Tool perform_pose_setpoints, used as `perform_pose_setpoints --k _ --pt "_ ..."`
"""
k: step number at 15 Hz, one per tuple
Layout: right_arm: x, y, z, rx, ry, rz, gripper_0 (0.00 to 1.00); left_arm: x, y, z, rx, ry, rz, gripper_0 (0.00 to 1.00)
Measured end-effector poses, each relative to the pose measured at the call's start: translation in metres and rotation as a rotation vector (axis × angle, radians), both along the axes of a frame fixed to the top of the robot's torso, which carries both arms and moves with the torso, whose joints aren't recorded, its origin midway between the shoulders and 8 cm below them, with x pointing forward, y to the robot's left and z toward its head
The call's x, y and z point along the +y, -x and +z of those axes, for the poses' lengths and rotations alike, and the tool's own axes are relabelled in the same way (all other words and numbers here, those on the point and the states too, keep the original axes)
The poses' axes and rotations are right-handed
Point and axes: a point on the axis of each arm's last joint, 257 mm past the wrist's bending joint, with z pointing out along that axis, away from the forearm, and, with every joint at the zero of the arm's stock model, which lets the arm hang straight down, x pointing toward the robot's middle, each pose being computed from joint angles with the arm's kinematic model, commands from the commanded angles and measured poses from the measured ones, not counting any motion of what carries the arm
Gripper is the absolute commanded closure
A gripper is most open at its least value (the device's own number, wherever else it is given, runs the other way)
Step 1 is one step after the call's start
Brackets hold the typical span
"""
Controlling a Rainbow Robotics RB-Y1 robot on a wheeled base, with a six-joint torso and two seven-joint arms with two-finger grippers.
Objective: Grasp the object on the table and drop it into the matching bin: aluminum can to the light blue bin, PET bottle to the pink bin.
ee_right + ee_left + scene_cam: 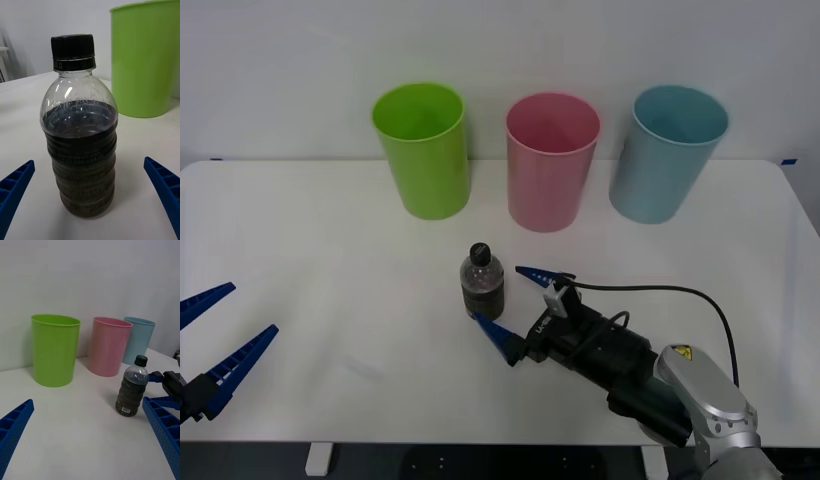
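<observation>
Front view: right gripper (pixel 507 309) spread wide beside the upright bottle (pixel 481 283), lined up to clamp it; left gripper (pixel 212 345) idles open

The PET bottle (pixel 79 131) is clear glossy plastic with ribbed walls, and its black cap (pixel 72 47) has fine ridges. The desk (pixel 310 260) is white, smooth and matt. The pink bin (pixel 550 165), the light blue bin (pixel 665 155) and the lime green bin (pixel 425 150) look like smooth plastic with a soft sheen. The right gripper (pixel 510 303) has blue ribbed plastic fingers on a black body; the arm shell (pixel 705 395) behind it is silver and glossy.
</observation>
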Motion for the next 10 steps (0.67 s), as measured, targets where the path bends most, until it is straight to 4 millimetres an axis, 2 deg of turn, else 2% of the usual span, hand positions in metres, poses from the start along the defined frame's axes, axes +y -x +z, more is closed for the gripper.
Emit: perform_pose_setpoints --k 4,10 --pt "0.021 -0.015 -0.004 0.011 0.012 0.009 0.00 0.000 0.000 0.000 0.000 0.000 0.000 0.00" --pt "0.036 -0.025 -0.008 0.023 0.025 0.020 0.00 0.000 0.000 0.000 0.000 0.000 0.000 0.00"
